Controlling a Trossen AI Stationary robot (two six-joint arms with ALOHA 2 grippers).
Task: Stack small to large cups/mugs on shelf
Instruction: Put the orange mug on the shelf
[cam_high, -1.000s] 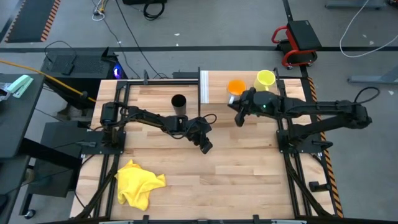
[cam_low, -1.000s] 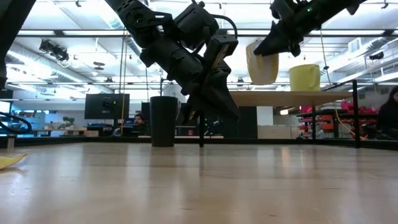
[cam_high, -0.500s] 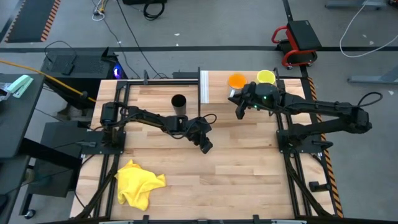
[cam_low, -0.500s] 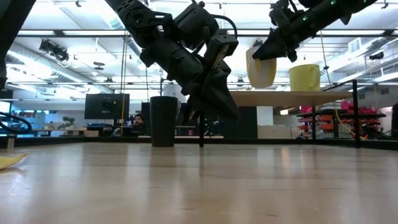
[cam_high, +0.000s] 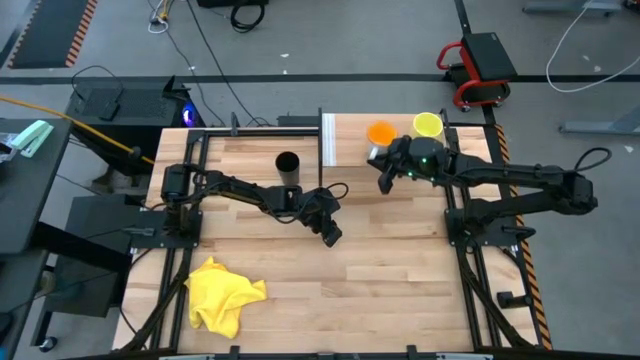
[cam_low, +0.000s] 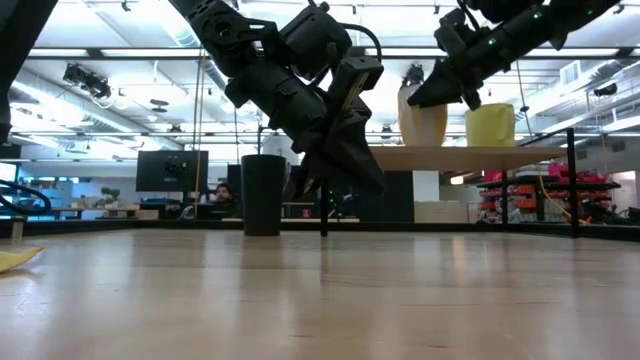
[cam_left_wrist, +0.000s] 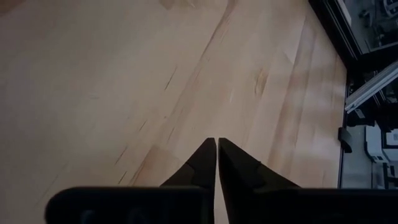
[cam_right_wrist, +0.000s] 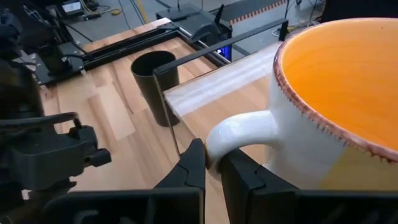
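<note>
The orange cup (cam_high: 380, 133), pale outside, is held upright by my right gripper (cam_high: 382, 158) over the light-wood shelf (cam_high: 350, 150), left of the yellow-green mug (cam_high: 427, 124), which stands on its base on the shelf. In the low view the orange cup (cam_low: 422, 115) has its base at the level of the shelf (cam_low: 480, 155) top. The black cup (cam_high: 287, 165) stands on the table left of the shelf's white end panel (cam_high: 327, 140). My left gripper (cam_high: 331, 237) hangs shut above the table's middle, holding nothing. My right gripper pinches the orange cup's pale handle at its outer bend (cam_right_wrist: 217, 140) between its two fingers (cam_right_wrist: 193, 165). The fingers come from the table's near right side, slanting toward the far left. The cup stays upright; whether its base rests on the shelf, I cannot tell.
A yellow cloth (cam_high: 225, 293) lies crumpled at the table's near left corner. Black frame rails (cam_high: 455, 215) run along both table sides. Bare planks lie between the left gripper and the near edge. A person (cam_low: 225, 193) sits in the room beyond the table.
My right gripper has carried the orange cup a little toward the far edge and lowered it, until its base came level with the shelf top beside the yellow-green mug. The hold on the handle has stayed the same.
</note>
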